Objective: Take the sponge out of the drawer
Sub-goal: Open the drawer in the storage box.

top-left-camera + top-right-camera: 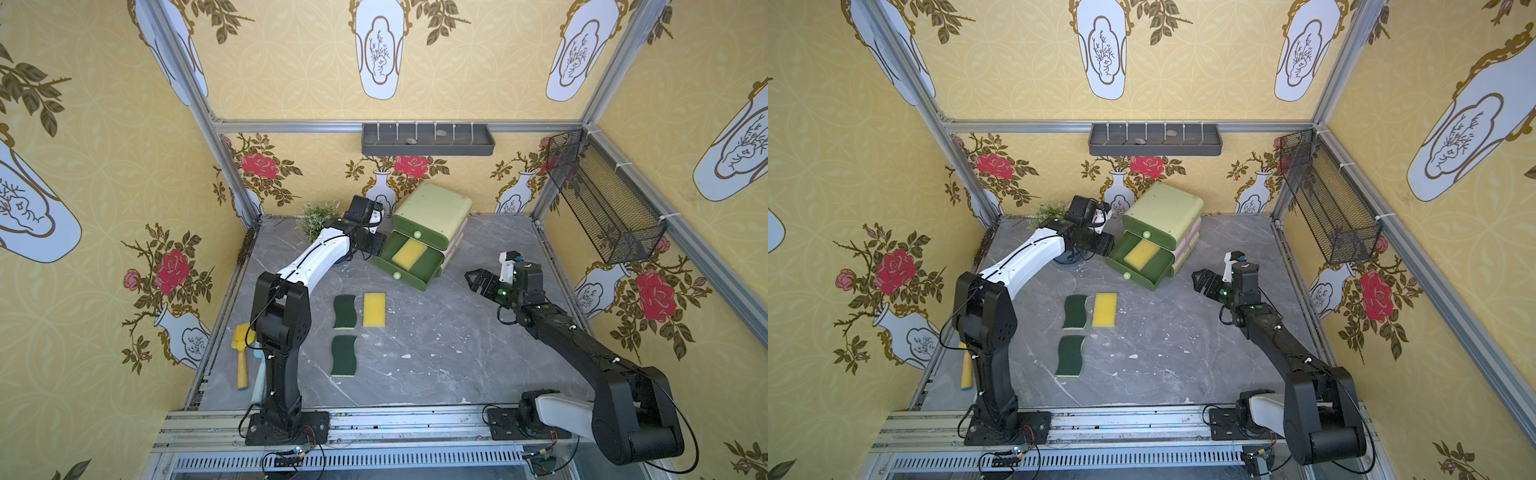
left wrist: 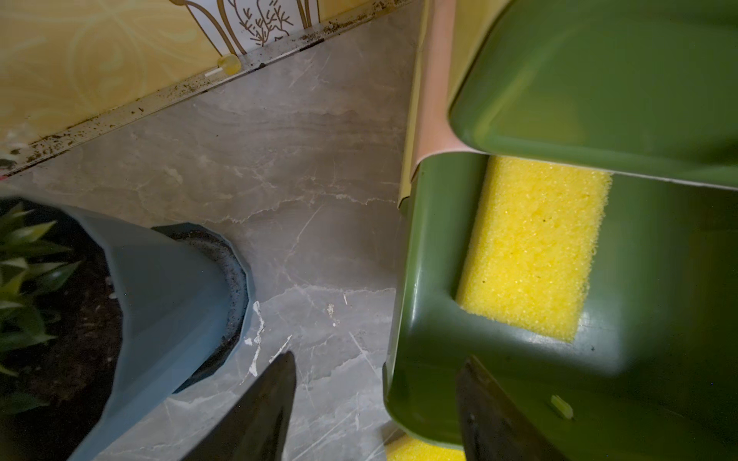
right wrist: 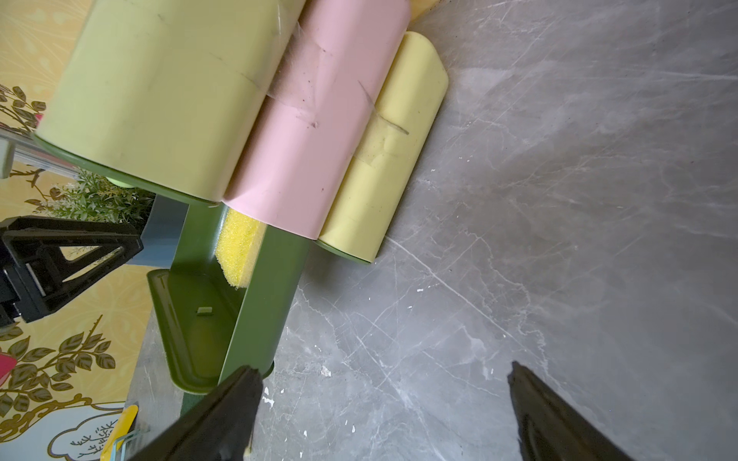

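Left gripper (image 2: 379,357): jaws parted, holding nothing, one finger outside and one over the side wall of the open drawer (image 2: 419,319).
Sponge (image 2: 535,247): yellow, flat on the drawer floor, just ahead of the inner finger, untouched.
Right gripper (image 1: 473,280): spread wide, empty, well apart from the drawer.
Status: drawer open; grasp and lift-out not yet done.

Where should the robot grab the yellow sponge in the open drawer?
Probably its long edges near the front end, coming down from above: the sponge lies flat, the drawer walls block sideways reach, and its back hides under the upper drawer.
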Controlling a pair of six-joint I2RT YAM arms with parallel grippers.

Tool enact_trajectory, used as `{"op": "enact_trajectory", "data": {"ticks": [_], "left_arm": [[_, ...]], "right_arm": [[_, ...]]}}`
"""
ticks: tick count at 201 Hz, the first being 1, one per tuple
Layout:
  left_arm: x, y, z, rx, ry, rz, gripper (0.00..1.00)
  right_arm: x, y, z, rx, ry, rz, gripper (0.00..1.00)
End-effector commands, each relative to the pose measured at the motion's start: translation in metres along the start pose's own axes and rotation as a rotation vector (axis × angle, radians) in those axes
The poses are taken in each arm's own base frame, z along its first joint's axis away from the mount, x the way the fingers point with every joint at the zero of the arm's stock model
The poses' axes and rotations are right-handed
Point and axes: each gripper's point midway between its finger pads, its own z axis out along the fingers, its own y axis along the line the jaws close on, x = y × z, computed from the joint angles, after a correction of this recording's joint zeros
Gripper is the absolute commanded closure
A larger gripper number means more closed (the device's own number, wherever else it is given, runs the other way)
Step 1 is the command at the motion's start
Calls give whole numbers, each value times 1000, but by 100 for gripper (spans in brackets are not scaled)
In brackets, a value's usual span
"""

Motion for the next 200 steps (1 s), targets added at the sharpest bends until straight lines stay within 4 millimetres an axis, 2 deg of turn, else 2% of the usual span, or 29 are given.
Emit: {"op": "enact_trajectory", "data": {"ticks": [1, 83, 200], "left_arm": [[-3, -8, 6, 46, 0, 15, 35], [0, -10, 28, 61, 40, 13, 47], [4, -12, 44, 77, 70, 1, 64]], "right_arm": [[-6, 6, 1, -28, -24, -12, 1], [-5, 5, 2, -26, -19, -14, 1], [-4, 5, 3, -27, -10, -14, 1]]}}
